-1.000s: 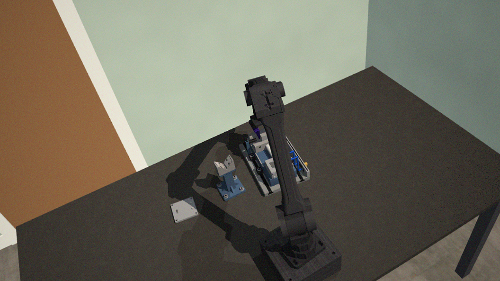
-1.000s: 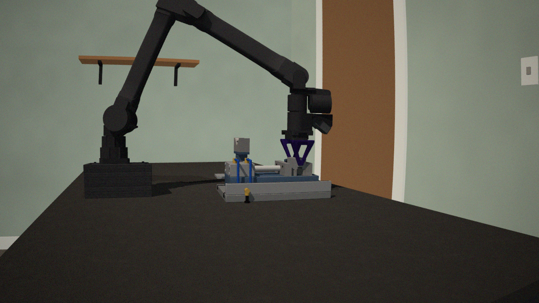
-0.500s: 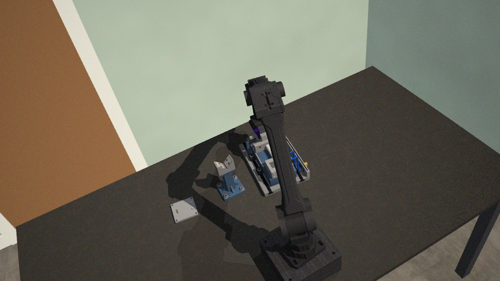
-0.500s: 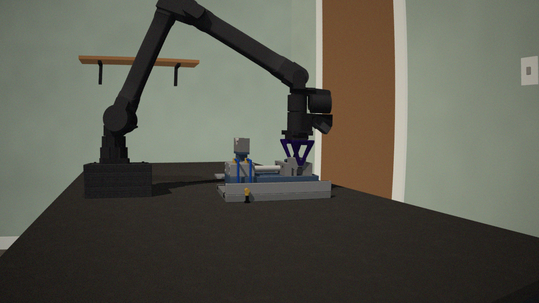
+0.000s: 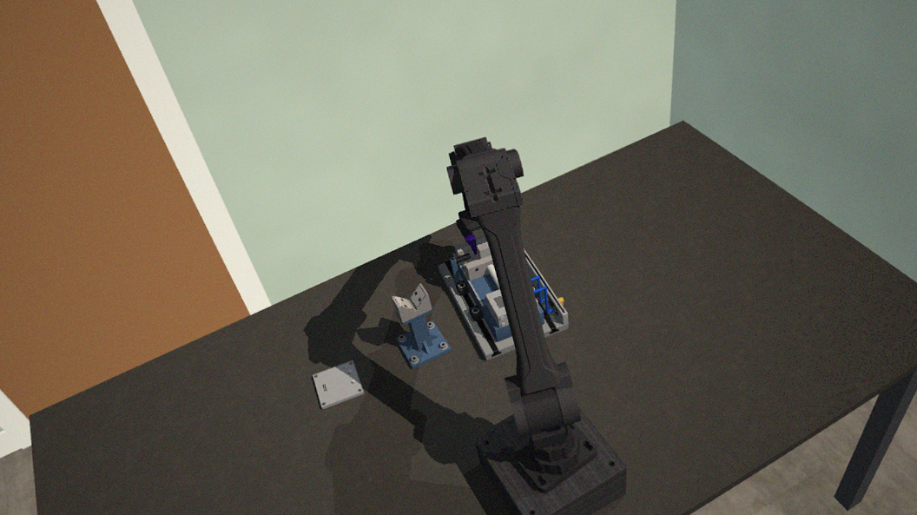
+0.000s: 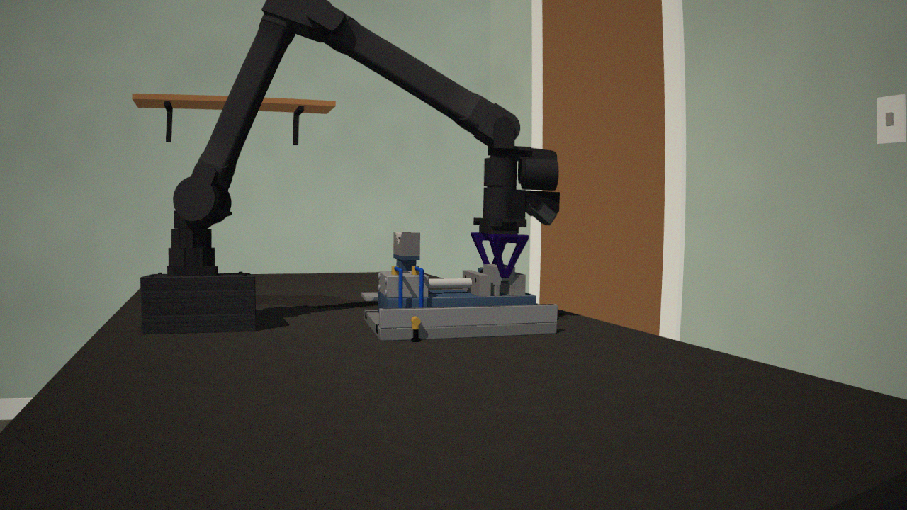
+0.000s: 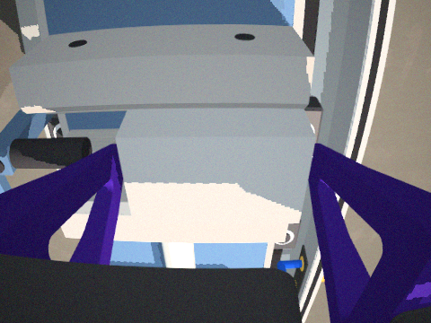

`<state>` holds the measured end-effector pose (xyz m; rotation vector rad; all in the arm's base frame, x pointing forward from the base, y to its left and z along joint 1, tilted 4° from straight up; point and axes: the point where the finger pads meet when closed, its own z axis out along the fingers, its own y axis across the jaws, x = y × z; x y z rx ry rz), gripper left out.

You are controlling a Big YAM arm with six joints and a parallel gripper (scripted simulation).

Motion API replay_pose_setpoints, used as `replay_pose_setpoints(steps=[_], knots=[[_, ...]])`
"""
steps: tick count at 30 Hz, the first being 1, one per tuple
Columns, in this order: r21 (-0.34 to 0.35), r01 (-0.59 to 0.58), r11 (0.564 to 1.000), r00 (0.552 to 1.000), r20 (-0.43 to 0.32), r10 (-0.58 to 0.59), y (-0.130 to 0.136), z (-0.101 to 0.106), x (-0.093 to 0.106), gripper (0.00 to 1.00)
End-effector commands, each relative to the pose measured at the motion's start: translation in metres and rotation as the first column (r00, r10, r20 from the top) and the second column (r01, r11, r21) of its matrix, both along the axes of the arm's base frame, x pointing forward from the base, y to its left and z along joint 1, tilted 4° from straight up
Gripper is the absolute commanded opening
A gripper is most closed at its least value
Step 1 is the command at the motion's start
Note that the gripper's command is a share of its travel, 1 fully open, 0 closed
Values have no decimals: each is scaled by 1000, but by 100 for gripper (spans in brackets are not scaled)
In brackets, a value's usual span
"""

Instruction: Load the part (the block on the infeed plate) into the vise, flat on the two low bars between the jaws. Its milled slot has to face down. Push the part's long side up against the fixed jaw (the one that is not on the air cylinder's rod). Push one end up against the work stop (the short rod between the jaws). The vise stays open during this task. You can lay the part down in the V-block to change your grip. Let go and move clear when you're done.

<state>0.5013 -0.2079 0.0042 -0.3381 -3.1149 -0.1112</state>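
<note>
My claw [image 5: 474,251] [image 6: 504,274] [image 7: 215,158] is partly open, well short of its full spread, and grips nothing. Its smooth purple fingers have angular, triangular cutouts and flank both ends of the part [image 7: 215,157]; I cannot tell whether either brushes it. The part is a plain, matte grey rectangular block with crisp edges, sitting in the vise [image 5: 482,284] [image 6: 456,299]. Its long side lies along the fixed jaw [image 7: 166,81], a pale grey bar with two dark round holes; I cannot confirm full contact. The work stop [image 7: 51,152], a stubby black cylinder, points toward one end, but my finger obscures the meeting point. The slot is hidden. Off to the side, the V-block [image 5: 413,308] [image 6: 406,245] has pale, drilled faces above a blue stand, near the thin, flat, light grey infeed plate [image 5: 338,384].
</note>
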Motion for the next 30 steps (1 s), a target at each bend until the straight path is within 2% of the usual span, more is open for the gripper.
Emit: replay_pose_setpoints(steps=[1,25,29,30], knots=[[-33,-3,999,997,74,5,-8,43,25,74],[-35,2,999,997,77,1,-18,104,18,74],[-35,3,999,997,77,0,-18,106,18,74],[-19,3,1000,999,41,-2,-15,90,10,74]])
